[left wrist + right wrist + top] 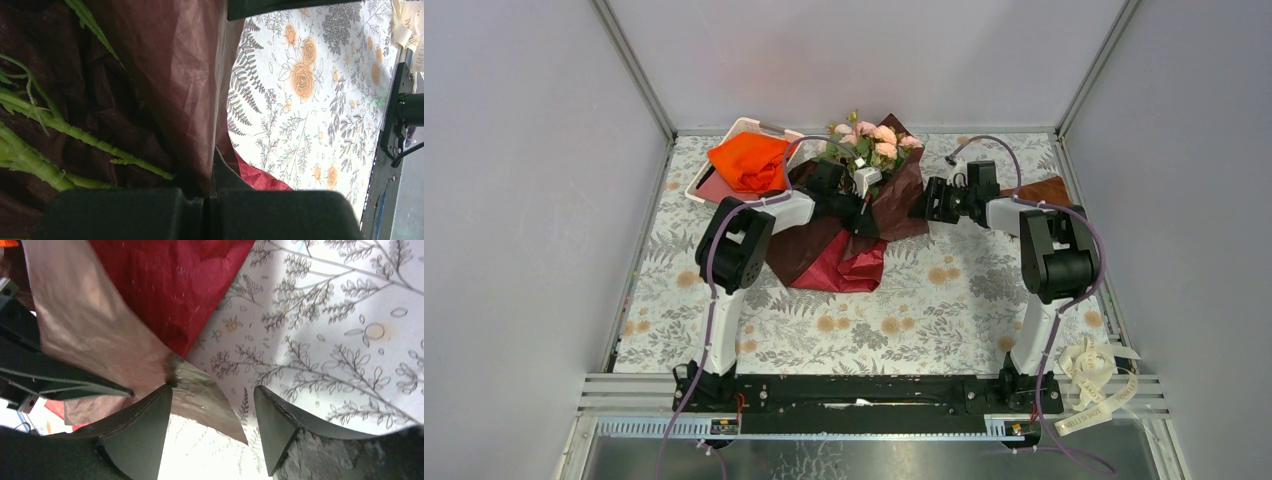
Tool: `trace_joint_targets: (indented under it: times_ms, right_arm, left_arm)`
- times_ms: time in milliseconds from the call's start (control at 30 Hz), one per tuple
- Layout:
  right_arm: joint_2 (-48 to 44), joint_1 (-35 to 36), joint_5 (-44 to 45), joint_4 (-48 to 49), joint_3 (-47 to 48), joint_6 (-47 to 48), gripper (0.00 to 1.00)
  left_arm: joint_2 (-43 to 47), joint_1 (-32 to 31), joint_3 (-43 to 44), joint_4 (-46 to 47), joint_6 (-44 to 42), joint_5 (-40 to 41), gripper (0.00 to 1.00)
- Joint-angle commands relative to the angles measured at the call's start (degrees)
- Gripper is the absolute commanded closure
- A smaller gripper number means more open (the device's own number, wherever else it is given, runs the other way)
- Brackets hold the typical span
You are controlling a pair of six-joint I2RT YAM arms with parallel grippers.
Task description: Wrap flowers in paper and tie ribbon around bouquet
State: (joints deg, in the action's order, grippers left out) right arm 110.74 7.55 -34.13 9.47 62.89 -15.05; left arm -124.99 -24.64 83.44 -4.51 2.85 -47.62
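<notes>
Paper (839,268) hides from above most stems of the flowers (876,140).

Place: a robot lab test cell, closed in and bare.
Walls: plain grey panels (524,200) on the left, back and right.
Frame: aluminium posts (636,75) in the back corners; slotted metal rails (624,395) along the near edge.
Rig: left arm (734,250) and right arm (1054,255) bolted to a black bar (864,395), with purple cables (712,300) running down past the edge.
Table: a floral printed cover (924,310) lies flat between the walls.
</notes>
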Motion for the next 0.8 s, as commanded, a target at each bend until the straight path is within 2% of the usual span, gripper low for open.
trace_joint_targets:
  times_ms: [0,33,133,200,267,367,500,567,767]
  right_arm:
    - [2.9,0.0,-3.9,-0.7,4.4,1.1,0.33]
    - [3.6,0.1,-7.3,-0.8,5.0,1.5,0.38]
    - [5.0,0.5,-16.7,-1.6,6.4,2.8,0.71]
    - [4.0,1.2,-17.3,-1.4,6.0,3.8,0.87]
    - [2.6,1.9,-18.0,1.1,5.8,2.4,0.97]
    - [2.2,2.7,-20.2,8.7,5.9,-3.9,1.0]
    - [3.2,4.7,-18.4,14.3,8.3,-9.4,1.0]
    - [3.6,5.7,-16.2,16.4,9.4,-11.5,1.0]
    - [6.1,9.2,-12.3,20.1,14.4,-15.5,1.0]
  left_arm:
    - [-0.5,0.6,0.5,0.0,-1.4,0.0,0.99]
    - [-0.5,0.6,0.5,0.0,-1.4,0.1,0.99]
    - [-0.7,0.6,0.8,-0.3,-1.6,0.1,0.98]
    - [-0.6,0.6,1.1,-0.6,-1.9,0.1,0.96]
    - [-0.4,0.6,1.3,-0.9,-2.1,0.2,0.91]
    - [-0.5,0.6,2.7,-2.2,-2.4,1.1,0.78]
    - [0.3,1.0,3.9,-3.9,-4.5,2.9,0.48]
    - [1.8,1.5,4.5,-5.2,-5.8,3.5,0.37]
    - [8.1,4.4,6.3,-11.5,-13.8,4.7,0.18]
